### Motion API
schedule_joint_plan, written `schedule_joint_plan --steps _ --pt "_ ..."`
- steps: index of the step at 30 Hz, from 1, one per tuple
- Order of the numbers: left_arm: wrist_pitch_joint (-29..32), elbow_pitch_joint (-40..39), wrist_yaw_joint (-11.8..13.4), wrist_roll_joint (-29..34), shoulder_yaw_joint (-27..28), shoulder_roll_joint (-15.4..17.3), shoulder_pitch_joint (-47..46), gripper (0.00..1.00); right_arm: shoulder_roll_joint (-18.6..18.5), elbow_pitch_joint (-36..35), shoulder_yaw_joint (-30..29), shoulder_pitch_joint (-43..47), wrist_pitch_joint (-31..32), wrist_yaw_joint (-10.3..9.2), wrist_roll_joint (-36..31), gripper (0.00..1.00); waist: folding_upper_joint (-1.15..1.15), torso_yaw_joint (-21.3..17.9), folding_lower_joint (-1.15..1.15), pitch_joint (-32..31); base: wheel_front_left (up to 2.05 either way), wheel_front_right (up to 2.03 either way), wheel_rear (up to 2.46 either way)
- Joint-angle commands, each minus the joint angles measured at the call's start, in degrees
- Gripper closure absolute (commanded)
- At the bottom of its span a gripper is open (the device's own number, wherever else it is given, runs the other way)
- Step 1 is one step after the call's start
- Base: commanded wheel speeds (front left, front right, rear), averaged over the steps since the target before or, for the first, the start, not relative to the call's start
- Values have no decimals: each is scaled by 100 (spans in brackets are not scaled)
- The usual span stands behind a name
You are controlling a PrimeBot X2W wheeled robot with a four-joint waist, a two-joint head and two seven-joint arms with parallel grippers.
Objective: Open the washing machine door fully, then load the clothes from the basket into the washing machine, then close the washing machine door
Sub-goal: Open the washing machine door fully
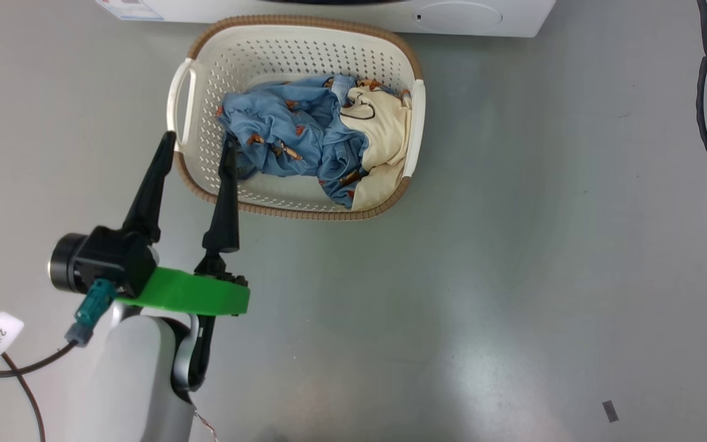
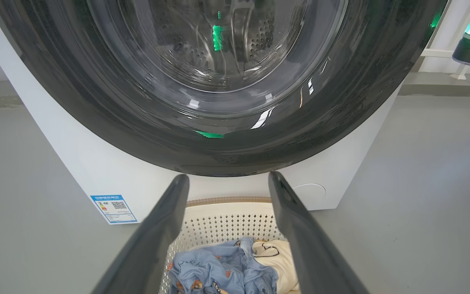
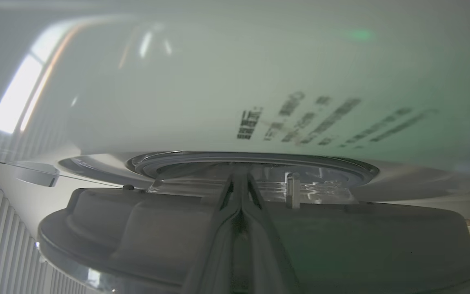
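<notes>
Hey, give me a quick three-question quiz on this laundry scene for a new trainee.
1. True or false: the left pincer is shut.
2. Where do the clothes lie? A, in the basket; B, on the floor; C, inside the drum.
3. Fill in: the sticker low on the washing machine front has a ___ border.
Key: 1 false, it is open; 2 A; 3 blue.
</notes>
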Motion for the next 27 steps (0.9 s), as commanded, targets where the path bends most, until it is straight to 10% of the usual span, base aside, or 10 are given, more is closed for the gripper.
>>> schedule_joint_plan --steps 1,27 --pt "-46 -135 46 -17 184 134 -53 0 236 -181 58 -30 129 9 -56 100 0 -16 0 -26 0 0 0" --pt "-46 62 -42 82 340 133 207 0 519 -1762 327 2037 1151 9 209 100 0 -297 0 -705 0 0 0"
